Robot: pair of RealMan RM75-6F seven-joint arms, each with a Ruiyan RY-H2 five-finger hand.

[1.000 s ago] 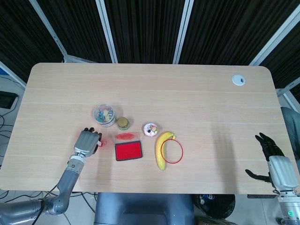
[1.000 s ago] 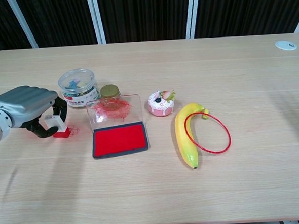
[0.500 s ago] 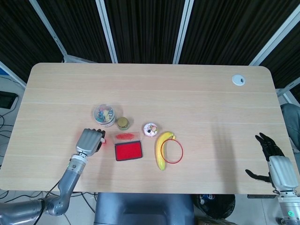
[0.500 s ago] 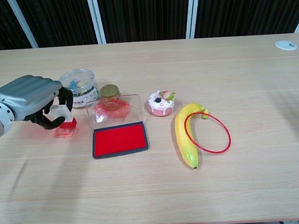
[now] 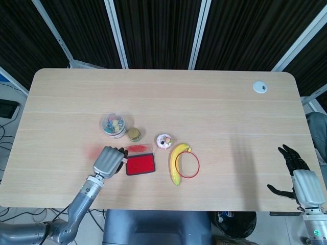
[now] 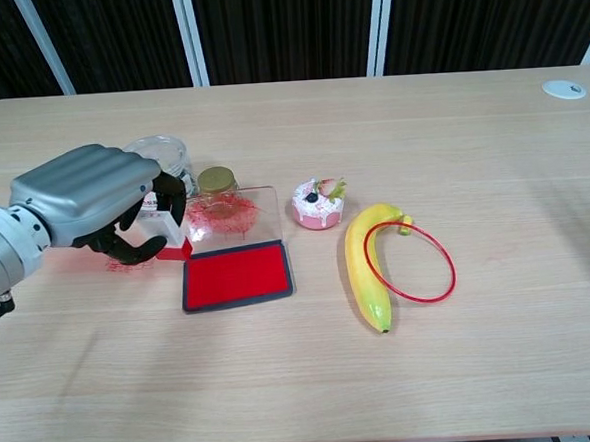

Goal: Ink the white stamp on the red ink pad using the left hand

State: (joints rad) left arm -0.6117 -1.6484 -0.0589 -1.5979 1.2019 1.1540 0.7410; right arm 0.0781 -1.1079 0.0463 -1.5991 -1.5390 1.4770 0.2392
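Note:
My left hand (image 6: 88,199) (image 5: 109,161) grips the white stamp (image 6: 168,227), whose red base shows below the fingers. The hand is lifted off the table and hangs at the left edge of the red ink pad (image 6: 236,275) (image 5: 140,165). The pad lies open, its clear lid (image 6: 226,214) folded back and smeared red. In the head view the stamp is hidden under the hand. My right hand (image 5: 299,178) stays at the table's front right corner, fingers apart and holding nothing.
A clear jar of clips (image 6: 161,154) and a small gold-lidded jar (image 6: 215,182) stand behind the pad. A toy cupcake (image 6: 318,203), a banana (image 6: 363,267) and a red ring (image 6: 413,262) lie to its right. Red stamp marks (image 6: 117,264) stain the table under the hand.
My left hand lifted the stamp off the table and carried it right, from beside the clip jar to the ink pad's left edge. The right hand has not moved.

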